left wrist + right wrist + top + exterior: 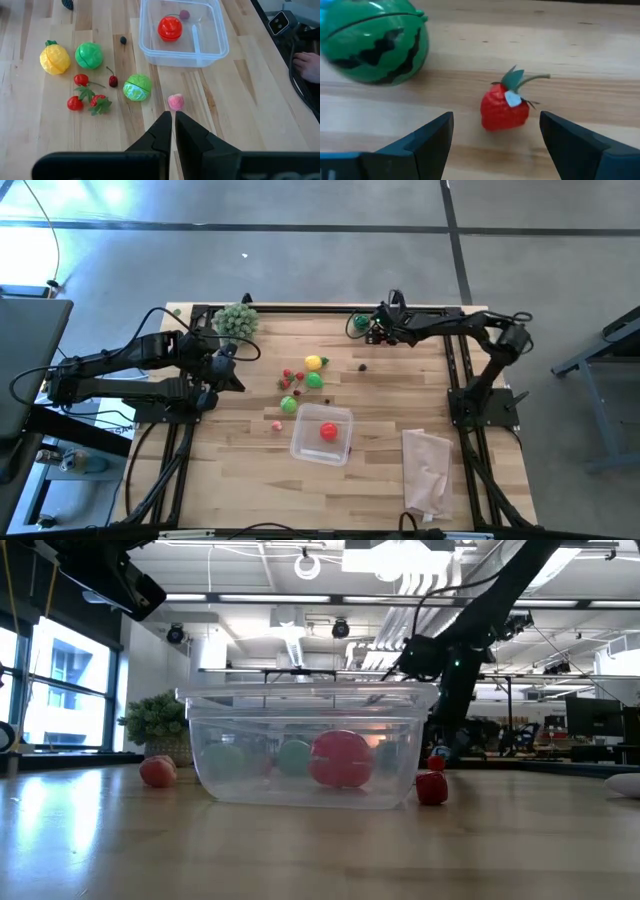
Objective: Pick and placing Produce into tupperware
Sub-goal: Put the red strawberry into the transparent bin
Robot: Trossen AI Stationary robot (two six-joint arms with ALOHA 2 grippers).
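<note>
The right claw (495,137) is low over the table's far edge with its fingers spread wide and holding nothing. A strawberry (505,106) lies on the wood right between the fingertips, a little ahead of them, touching neither finger. The striped melon ball (374,42) sits beyond the claw, off to one side of the strawberry, apart from it.

The left claw (173,125) hangs above the table's left side with its fingers pressed together and empty. Just ahead of its tips lies a small pink piece (175,102); beside that is a pale green ball (137,87). Farther out are a darker green ball (89,55), a yellow fruit (55,58) and some small red bits (86,97), perhaps cherries and strawberries.

The tub (210,52) stands farther ahead of the left claw, past the pink piece, with a red tomato (169,28) inside it. From above the tub (306,444) is well apart from the right claw (372,330).
</note>
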